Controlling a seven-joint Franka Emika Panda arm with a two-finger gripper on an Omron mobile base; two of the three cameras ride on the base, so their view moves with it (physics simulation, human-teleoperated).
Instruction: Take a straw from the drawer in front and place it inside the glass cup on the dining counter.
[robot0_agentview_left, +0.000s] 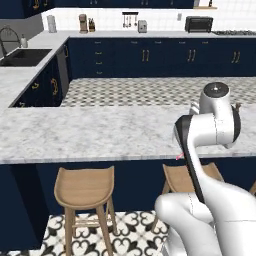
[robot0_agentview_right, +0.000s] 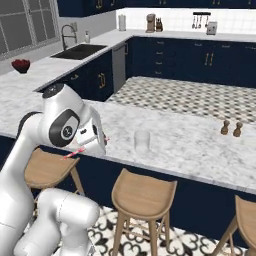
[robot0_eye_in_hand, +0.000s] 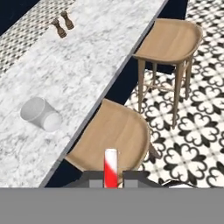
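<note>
Simulated kitchen: navy-blue cabinets with gold handles, white tiled wall, black-and-white patterned floor tiles (robot0_eye_in_hand: 192, 144). Landmark: the long white-grey marbled dining counter (robot0_agentview_right: 190, 145) on a plain navy base.

Item 1. Round-seated wooden bar stools (robot0_agentview_right: 144, 192), on the robot's side of the dining counter, seats tucked close beneath its front edge. The hand view looks down on two of them (robot0_eye_in_hand: 116, 131); the left base view shows one in full (robot0_agentview_left: 85, 187).

Item 2. White arm's two-finger gripper (robot0_eye_in_hand: 111, 175), above the near stool, just outside the dining counter's front edge. Jaws narrow, closed on the thin pink-red drinking straw (robot0_eye_in_hand: 110, 168), which stands up between the dark finger tips in the hand view. In the right base view the straw (robot0_agentview_right: 71, 154) slants out below the hand, beside the counter's edge; in the left base view a small pink tip (robot0_agentview_left: 179, 156) peeks from behind the forearm.

Item 3. Small clear glass tumbler (robot0_agentview_right: 142, 141), upright on the dining counter, near its front edge and to the right of the gripper, apart from it. The hand view shows its open rim (robot0_eye_in_hand: 40, 114).

Item 4. Two small dark-brown wooden pepper mills (robot0_agentview_right: 231, 128), side by side farther along the dining counter, well apart from the tumbler.

Item 5. Beyond the dining counter: black sink (robot0_agentview_left: 25, 56) with tap, set in the left side worktop.
</note>
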